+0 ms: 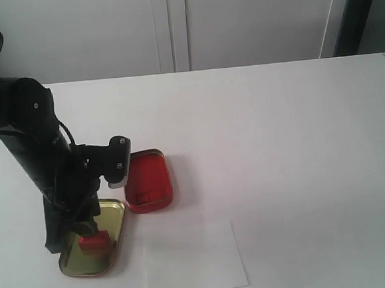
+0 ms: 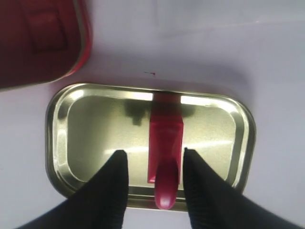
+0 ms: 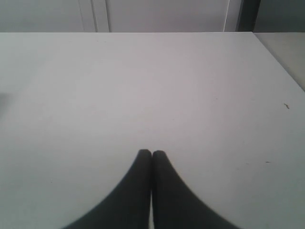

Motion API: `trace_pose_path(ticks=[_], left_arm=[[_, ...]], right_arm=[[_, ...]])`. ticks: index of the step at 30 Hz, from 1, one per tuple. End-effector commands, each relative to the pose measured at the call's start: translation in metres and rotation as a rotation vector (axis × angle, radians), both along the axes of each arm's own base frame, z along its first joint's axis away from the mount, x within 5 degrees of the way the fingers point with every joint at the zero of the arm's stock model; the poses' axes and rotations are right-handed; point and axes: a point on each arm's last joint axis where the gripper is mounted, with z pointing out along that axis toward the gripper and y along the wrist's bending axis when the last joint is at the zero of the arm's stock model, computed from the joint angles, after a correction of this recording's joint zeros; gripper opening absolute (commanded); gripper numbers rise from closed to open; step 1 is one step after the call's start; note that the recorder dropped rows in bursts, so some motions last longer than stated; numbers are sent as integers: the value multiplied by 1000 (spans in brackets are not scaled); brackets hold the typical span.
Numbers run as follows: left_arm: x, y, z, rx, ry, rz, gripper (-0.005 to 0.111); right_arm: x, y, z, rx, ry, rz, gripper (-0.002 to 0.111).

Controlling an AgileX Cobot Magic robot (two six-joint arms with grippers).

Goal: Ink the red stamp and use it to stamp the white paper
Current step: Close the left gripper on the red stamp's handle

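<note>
Straddles the red stamp (image 2: pixel 164 138) with left fingers (image 2: pixel 110 188) spread apart, gripping nothing, inside the gold tin (image 2: pixel 57 124) at the desk's (image 1: pixel 279 144) near left, just left of the white paper (image 1: pixel 192 261) and nearer than the red ink tin (image 1: pixel 147 181). Holds right fingers (image 3: pixel 138 191) pressed together above the desk.

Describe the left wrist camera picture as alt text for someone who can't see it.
A small red stamp lies in a shallow gold tin, with the open left hand straddling it. A red tin sits nearby on the white table.
</note>
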Motion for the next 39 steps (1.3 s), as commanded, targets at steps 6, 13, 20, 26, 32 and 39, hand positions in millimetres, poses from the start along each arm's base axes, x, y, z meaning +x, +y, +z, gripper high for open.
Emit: trace_pose_path(ticks=[6, 13, 20, 26, 32, 39], left_arm=[[-3, -1, -1, -4, 16, 0, 44], [-1, -2, -8, 6, 32, -3, 44], [0, -2, -19, 25, 63, -4, 39], [-1, -2, -20, 31, 79, -6, 0], [-2, -1, -19, 39, 83, -12, 0], [-4, 0, -8, 24, 57, -10, 0]], right_arm=[[0, 0, 1, 6, -17, 1, 0], [0, 0, 1, 6, -15, 0, 0], [0, 0, 1, 6, -16, 1, 0], [0, 0, 1, 6, -16, 1, 0], [0, 0, 1, 32, -13, -7, 0], [0, 0, 1, 32, -13, -7, 0]])
